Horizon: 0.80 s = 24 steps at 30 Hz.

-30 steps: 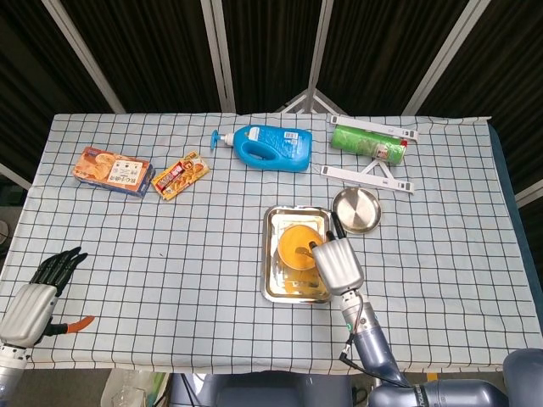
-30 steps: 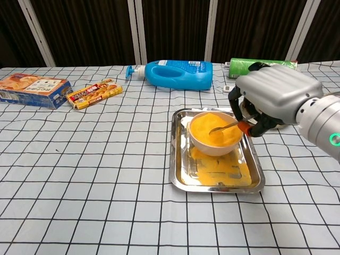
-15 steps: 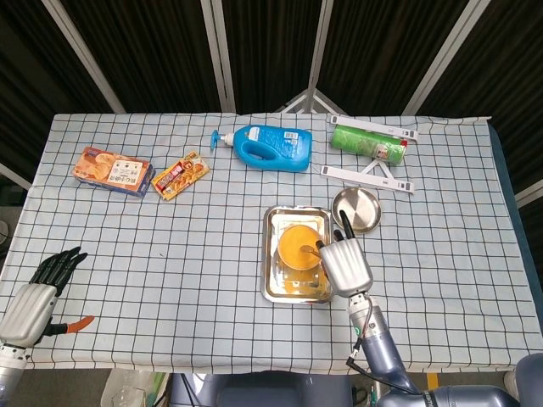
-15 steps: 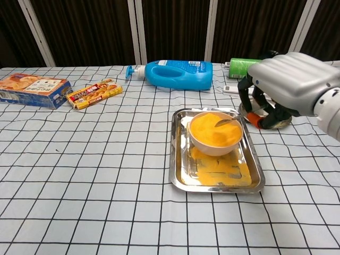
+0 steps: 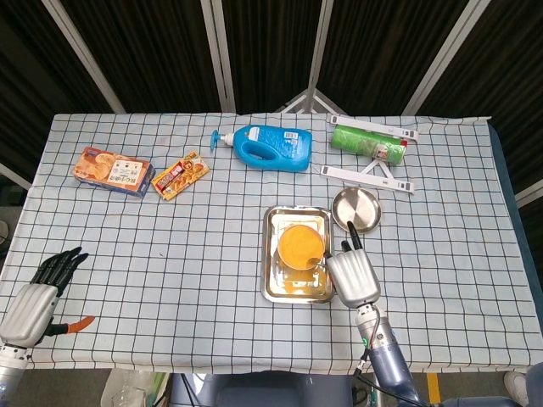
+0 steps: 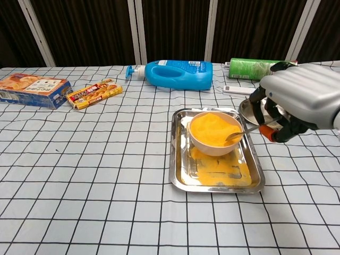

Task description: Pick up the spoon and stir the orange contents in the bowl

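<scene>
right hand [image 6: 297, 103] grips spoon [image 6: 240, 133], its tip in orange contents [image 6: 212, 129] of bowl [image 6: 210, 147] on tray [image 6: 178, 175]; left hand [image 5: 34, 297] idle, fingers spread apart, holding nothing

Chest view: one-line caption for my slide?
Right hand holds the spoon at the rim of the orange-filled bowl on the tray.

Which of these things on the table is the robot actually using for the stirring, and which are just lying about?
In use:
right hand
spoon
bowl of orange contents
steel tray under it

Lying about:
blue detergent bottle
green canister
biscuit box
snack packet
small steel dish
idle left hand
</scene>
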Motion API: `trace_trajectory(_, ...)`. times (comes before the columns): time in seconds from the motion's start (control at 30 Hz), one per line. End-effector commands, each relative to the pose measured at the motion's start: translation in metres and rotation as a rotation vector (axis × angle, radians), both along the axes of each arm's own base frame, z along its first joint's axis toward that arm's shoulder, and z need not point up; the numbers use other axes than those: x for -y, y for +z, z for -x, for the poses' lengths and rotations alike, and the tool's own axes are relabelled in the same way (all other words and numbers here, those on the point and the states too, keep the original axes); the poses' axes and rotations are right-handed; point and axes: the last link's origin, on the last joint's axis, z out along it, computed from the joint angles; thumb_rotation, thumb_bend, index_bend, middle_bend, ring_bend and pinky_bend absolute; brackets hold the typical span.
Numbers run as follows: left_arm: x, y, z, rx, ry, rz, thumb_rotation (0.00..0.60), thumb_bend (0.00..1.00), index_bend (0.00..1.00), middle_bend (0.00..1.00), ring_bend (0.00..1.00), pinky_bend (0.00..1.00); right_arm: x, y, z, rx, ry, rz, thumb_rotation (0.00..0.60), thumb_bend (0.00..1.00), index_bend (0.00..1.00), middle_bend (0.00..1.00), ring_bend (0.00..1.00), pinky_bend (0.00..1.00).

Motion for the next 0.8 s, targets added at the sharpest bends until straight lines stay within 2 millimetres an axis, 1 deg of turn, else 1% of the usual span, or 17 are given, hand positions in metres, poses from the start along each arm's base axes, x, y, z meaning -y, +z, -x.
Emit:
trace_trajectory(0.03, 0.0, 0.0, 0.0, 0.001, 0.0, -0.001, 0.6, 0.0, 0.0, 0.0, 0.0, 0.0, 0.002, -0.004, 0.002, 0.009, -0.021, -0.006, 0.6, 0.78, 0.93, 0.79, 0.39, 0.0)
trace_trajectory(0.33, 0.0, 0.0, 0.0, 0.003, 0.003, 0.002, 0.6, 0.0, 0.0, 0.0, 0.0, 0.0, 0.015, -0.014, -0.001, 0.026, -0.021, 0.009, 0.6, 0.78, 0.93, 0.79, 0.39, 0.0)
trace_trajectory(0.47, -0.001, 0.0, 0.0, 0.005, 0.003, 0.001, 0.6, 0.0, 0.0, 0.0, 0.0, 0.0, 0.021, -0.018, -0.006, 0.028, -0.014, 0.018, 0.6, 0.78, 0.93, 0.79, 0.39, 0.0)
trace_trajectory(0.8, -0.001, 0.001, 0.0, 0.007, 0.004, 0.002, 0.6, 0.0, 0.0, 0.0, 0.0, 0.0, 0.026, -0.018, -0.02, 0.049, 0.016, 0.037, 0.6, 0.78, 0.93, 0.79, 0.39, 0.0)
